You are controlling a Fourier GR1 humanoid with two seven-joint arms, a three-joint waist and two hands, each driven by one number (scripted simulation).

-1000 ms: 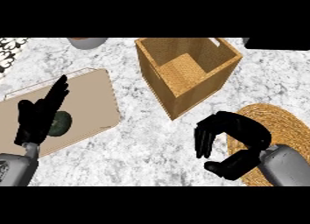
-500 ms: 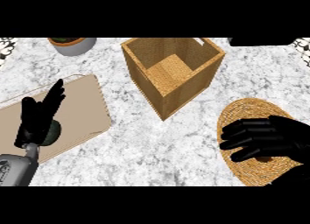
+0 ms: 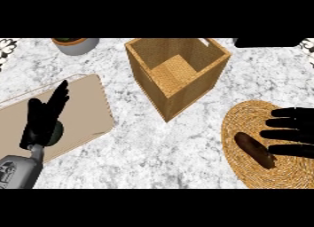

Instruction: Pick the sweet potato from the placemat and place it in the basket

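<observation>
A brown sweet potato (image 3: 254, 150) lies on a round woven placemat (image 3: 271, 173) at the right. My right hand (image 3: 302, 132) comes in from the right edge just above and beside it, fingers straight and pointing left, open. The lowest finger reaches the potato's right end, with nothing curled round it. The square wicker basket (image 3: 186, 95) stands upright at the top centre, with nothing showing inside. My left hand (image 3: 44, 119) rests open, fingers up, over a beige board at the left.
The beige board (image 3: 84, 104) lies at the left, with a small dark round thing (image 3: 55, 131) half hidden by my left hand. A grey bowl (image 3: 75, 45) sits top left and a dark object (image 3: 268, 42) top right. Marble counter lies between board and placemat.
My right hand has moved right over the placemat and its curled fingers have straightened. The sweet potato now shows beneath it. The left hand has kept its pose.
</observation>
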